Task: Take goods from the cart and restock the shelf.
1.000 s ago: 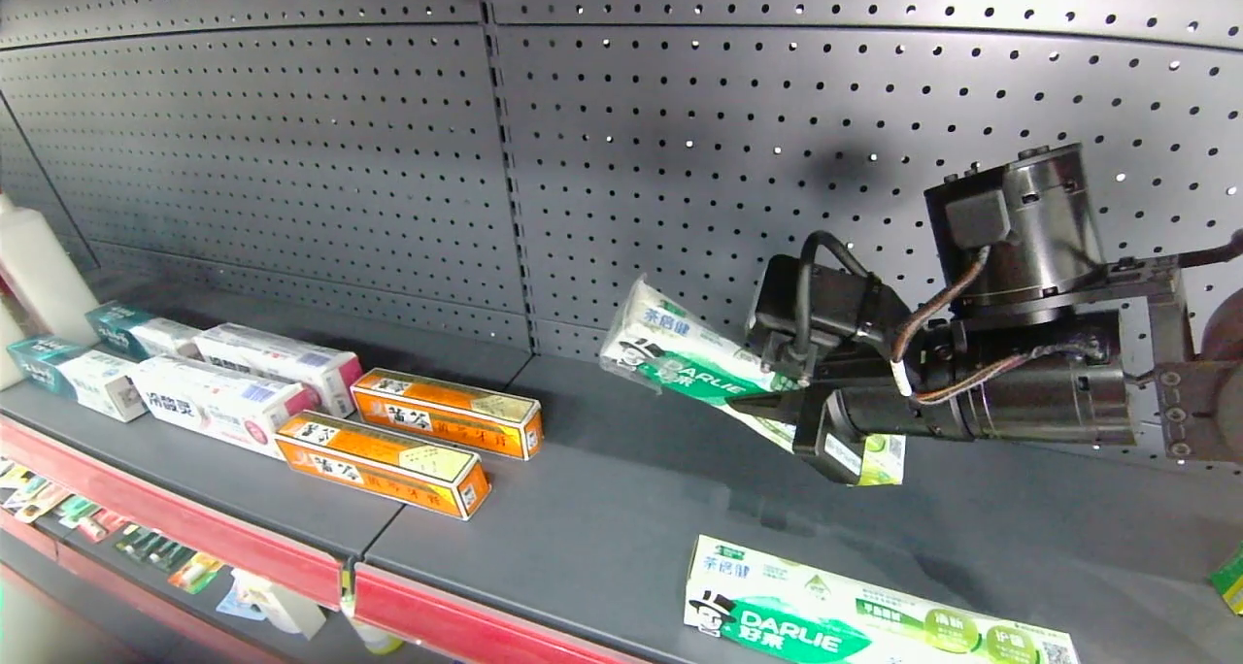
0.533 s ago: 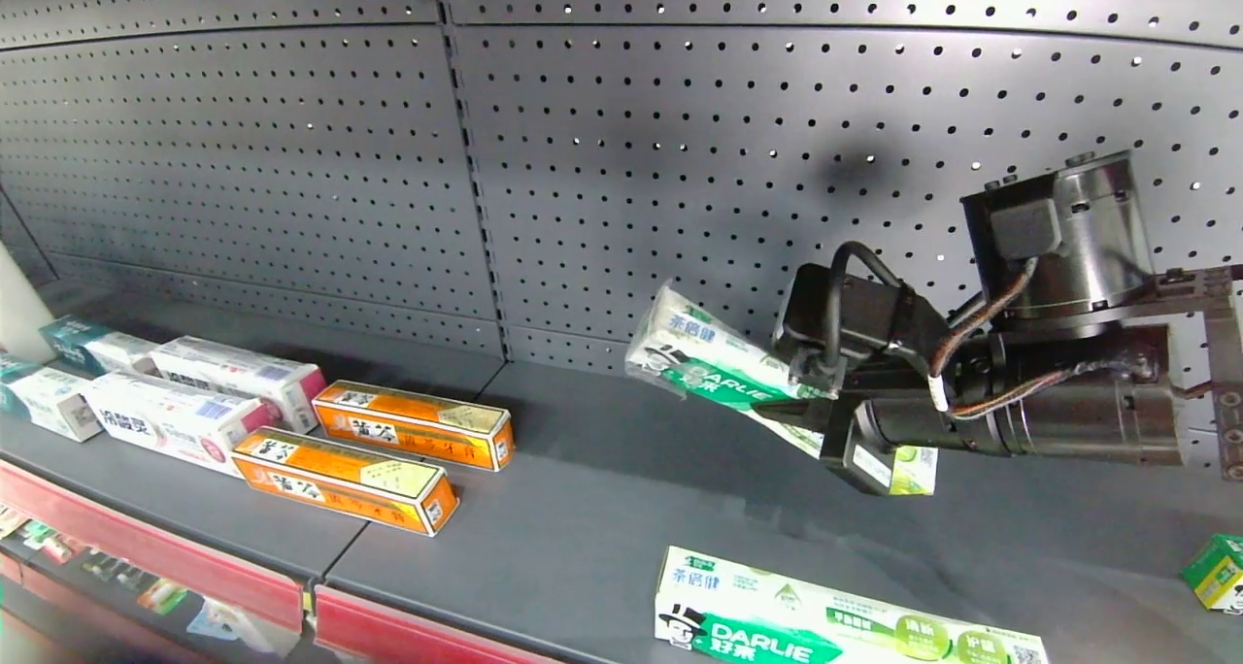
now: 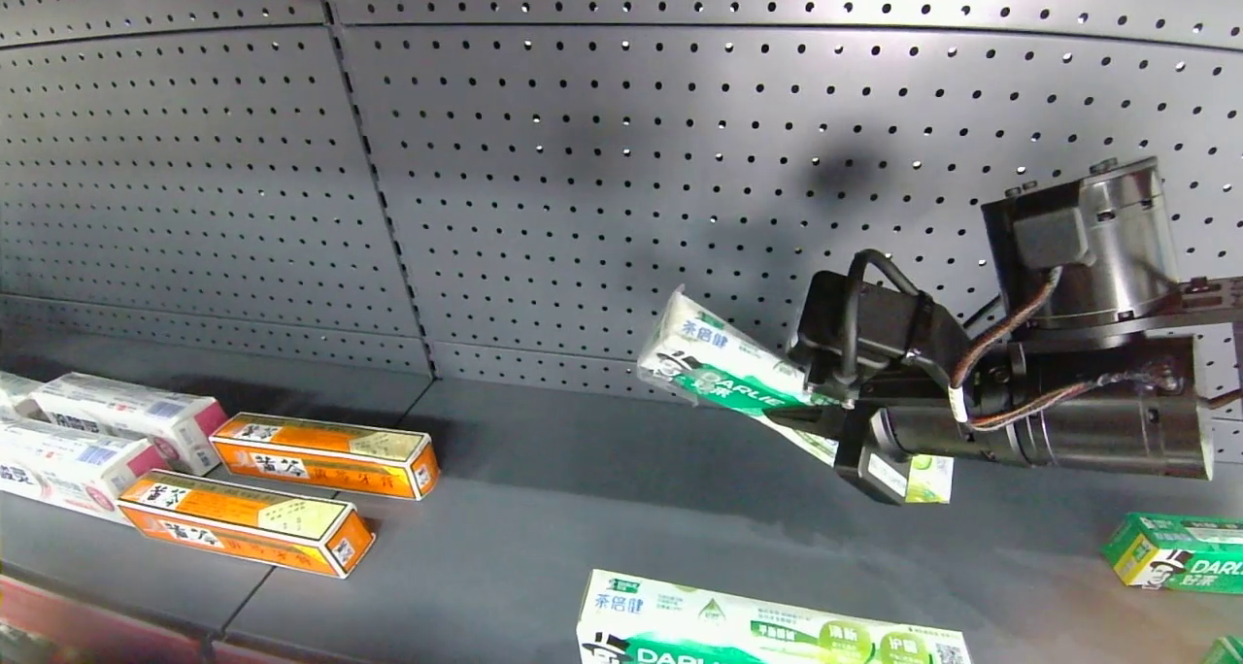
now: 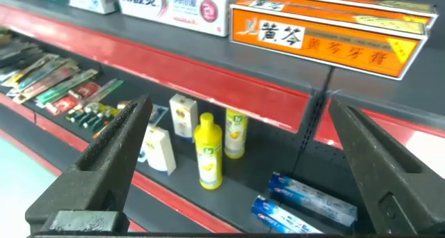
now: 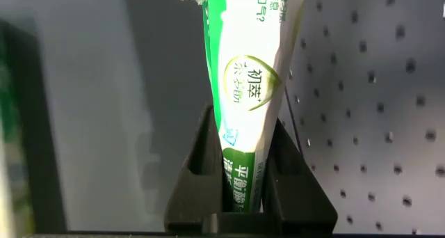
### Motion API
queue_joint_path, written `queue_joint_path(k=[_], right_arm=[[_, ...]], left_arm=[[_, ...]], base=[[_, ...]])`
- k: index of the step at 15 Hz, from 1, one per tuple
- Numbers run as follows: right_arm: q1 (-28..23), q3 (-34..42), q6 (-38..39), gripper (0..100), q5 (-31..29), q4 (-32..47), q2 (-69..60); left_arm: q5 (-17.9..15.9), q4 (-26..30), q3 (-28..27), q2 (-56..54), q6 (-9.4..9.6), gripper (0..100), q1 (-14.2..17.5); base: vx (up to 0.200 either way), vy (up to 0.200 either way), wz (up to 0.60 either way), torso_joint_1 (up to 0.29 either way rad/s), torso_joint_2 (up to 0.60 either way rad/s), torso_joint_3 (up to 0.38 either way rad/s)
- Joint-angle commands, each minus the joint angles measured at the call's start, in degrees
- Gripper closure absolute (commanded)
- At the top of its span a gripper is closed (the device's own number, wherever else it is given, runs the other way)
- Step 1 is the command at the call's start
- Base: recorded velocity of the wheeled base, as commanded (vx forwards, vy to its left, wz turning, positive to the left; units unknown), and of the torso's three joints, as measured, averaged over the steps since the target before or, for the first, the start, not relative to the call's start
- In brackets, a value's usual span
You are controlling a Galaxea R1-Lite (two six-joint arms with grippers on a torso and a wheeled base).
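Right pincer (image 3: 833, 429) clamped on green toothpaste pack (image 3: 719, 369) above grey shelf (image 3: 602, 509), left pincer (image 4: 240, 170) spread wide before orange boxes (image 4: 327, 37)

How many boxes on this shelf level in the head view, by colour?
Orange boxes: 2
White-pink boxes: 2
Green boxes: 3, one of them held in the right gripper
Total: 7. Slivers cut off at the picture's edges are not counted.
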Motion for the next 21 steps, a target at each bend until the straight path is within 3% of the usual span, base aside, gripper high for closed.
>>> queue_joint_path(k=[1,21], right_arm=[[-0.4,0.0,-0.1,100,0.2,0.0,-0.1],[-1.8,6.5,-0.2,100,0.7,-2.1,-3.7]], left_arm=[[0.0,0.0,0.0,0.0,-0.02,0,0.0],[0.0,0.0,0.0,0.0,-0.02,0,0.0]], base=[[0.000,0.000,0.00,0.000,0.00,0.000],[0.000,0.000,-0.06,0.000,0.00,0.000]])
